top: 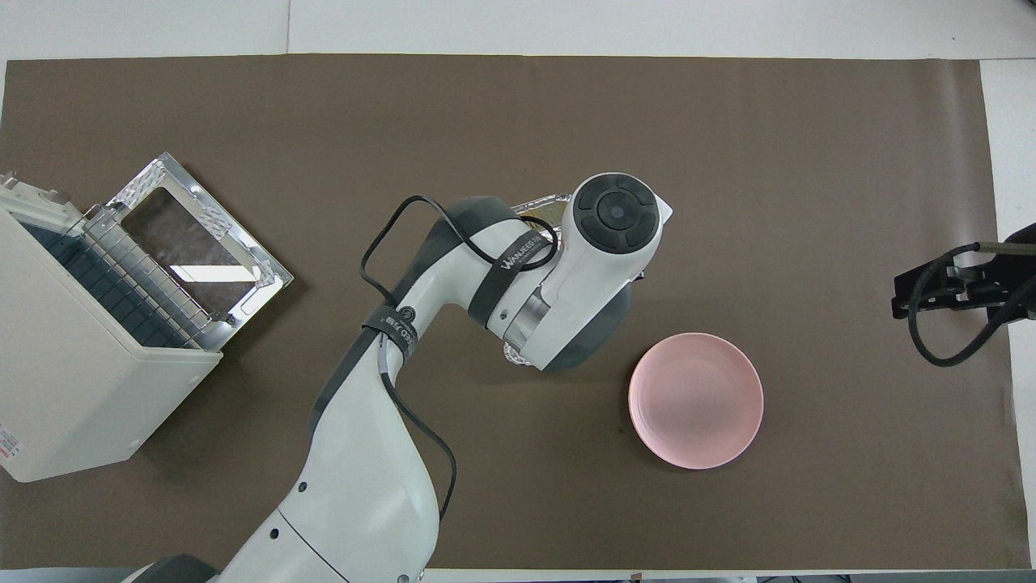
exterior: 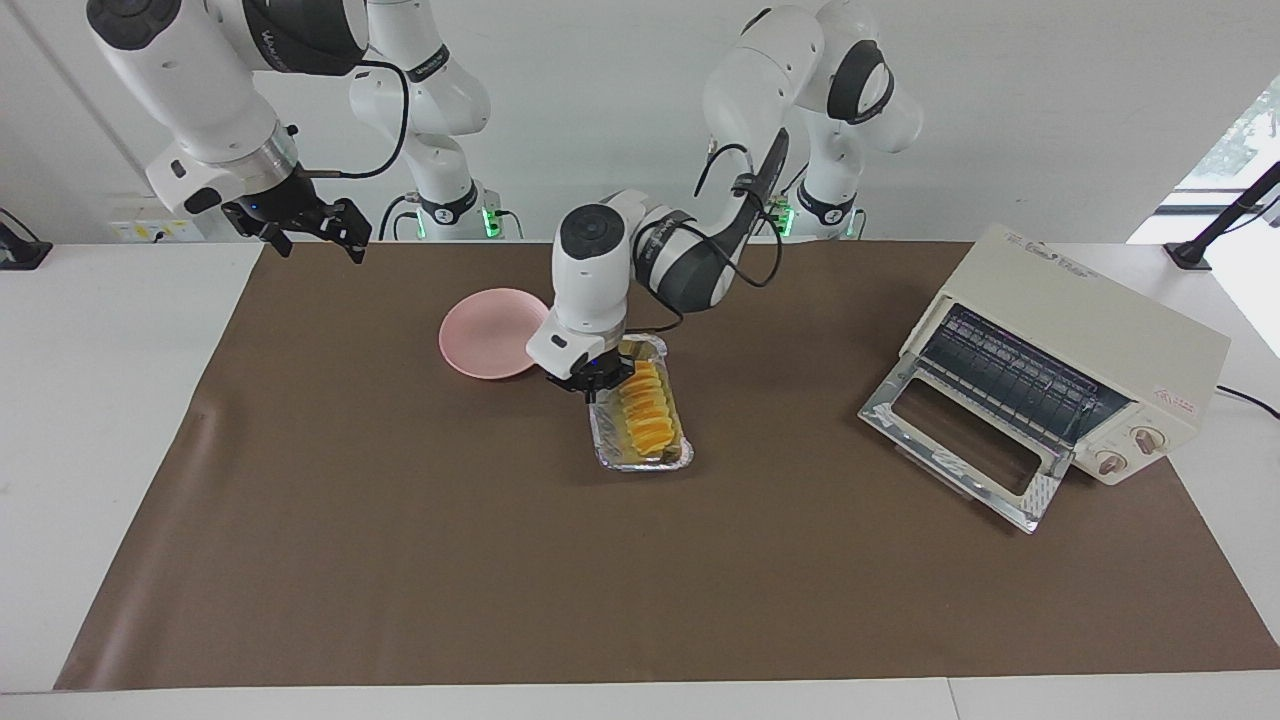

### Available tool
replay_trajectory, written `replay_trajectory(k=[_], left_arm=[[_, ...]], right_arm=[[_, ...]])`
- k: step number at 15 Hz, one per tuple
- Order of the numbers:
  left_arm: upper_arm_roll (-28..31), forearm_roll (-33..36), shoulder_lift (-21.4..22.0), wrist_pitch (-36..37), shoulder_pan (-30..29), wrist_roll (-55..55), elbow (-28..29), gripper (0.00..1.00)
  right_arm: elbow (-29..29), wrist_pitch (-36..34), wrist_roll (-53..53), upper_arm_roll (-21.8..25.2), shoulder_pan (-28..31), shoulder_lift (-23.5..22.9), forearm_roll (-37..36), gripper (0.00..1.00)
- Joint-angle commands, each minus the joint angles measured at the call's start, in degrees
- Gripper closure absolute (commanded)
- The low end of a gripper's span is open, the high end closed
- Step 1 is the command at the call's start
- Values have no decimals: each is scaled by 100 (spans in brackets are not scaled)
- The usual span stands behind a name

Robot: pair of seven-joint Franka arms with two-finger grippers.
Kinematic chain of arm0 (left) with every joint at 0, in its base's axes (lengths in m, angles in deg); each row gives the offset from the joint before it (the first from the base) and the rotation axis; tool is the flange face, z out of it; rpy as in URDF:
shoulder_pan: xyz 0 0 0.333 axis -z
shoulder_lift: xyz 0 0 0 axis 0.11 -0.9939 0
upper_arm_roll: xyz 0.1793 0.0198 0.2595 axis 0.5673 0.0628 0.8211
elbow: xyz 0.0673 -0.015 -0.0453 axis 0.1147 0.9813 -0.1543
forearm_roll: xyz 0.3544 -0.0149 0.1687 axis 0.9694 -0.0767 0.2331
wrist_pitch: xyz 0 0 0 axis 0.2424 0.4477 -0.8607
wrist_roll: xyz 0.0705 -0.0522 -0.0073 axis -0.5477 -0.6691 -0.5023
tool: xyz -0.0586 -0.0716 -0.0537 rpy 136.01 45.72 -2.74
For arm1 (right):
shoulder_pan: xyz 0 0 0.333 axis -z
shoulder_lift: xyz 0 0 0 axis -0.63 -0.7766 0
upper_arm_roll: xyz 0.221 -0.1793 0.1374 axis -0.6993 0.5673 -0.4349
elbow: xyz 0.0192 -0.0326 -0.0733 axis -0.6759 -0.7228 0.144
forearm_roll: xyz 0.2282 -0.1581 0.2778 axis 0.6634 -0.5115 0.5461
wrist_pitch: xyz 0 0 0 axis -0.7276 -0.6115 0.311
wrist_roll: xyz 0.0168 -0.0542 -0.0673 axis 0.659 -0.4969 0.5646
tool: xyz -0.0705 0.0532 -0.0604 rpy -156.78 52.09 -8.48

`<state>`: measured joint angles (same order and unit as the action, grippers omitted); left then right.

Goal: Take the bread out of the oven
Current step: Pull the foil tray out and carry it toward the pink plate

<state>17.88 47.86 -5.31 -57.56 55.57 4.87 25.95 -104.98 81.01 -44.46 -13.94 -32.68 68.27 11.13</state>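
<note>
Bread in foil tray mid-desk, just beside pink plate — well apart from oven, door down. Left hand clamped on tray rim. Right hand waiting, spread wide, empty.

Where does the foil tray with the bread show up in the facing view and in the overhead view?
Facing view: the foil tray lies mid-table beside the pink plate, with the bread in it.
Overhead view: only a sliver of the foil tray shows past the left arm; bread hidden.
Shared landmark: the pink plate.

left arm hides bread overhead, foil tray mostly covered
</note>
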Motion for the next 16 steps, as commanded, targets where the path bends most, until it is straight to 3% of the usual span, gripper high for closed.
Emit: replay_trajectory(k=[1,7,8,9,11,12,16], left_arm=[[123,-124,-258,-262,215,-211,-215,100],[114,-518,-268,-606,322,-265,-56,100],[123,-641,-277,-606,287,-265,-56,83],[123,-659,-277,-597,243,-265,-56,49],[141,-642,-242,-536,243,-265,-65,20],[175,-633,-199,-518,243,-265,-65,0],[588,-668,144,95,138,-265,-83,0]], right_arm=[[-123,-108,95,-36,66,123,-38,0],[-132,15,86,-97,-178,237,-64,0],[-132,180,69,-88,-293,237,-64,0],[-149,339,77,-88,-303,237,-64,0],[-228,602,95,-88,-286,237,-55,0],[-298,743,104,-88,-268,219,-38,0],[-317,1078,314,-97,-390,70,-38,0]])
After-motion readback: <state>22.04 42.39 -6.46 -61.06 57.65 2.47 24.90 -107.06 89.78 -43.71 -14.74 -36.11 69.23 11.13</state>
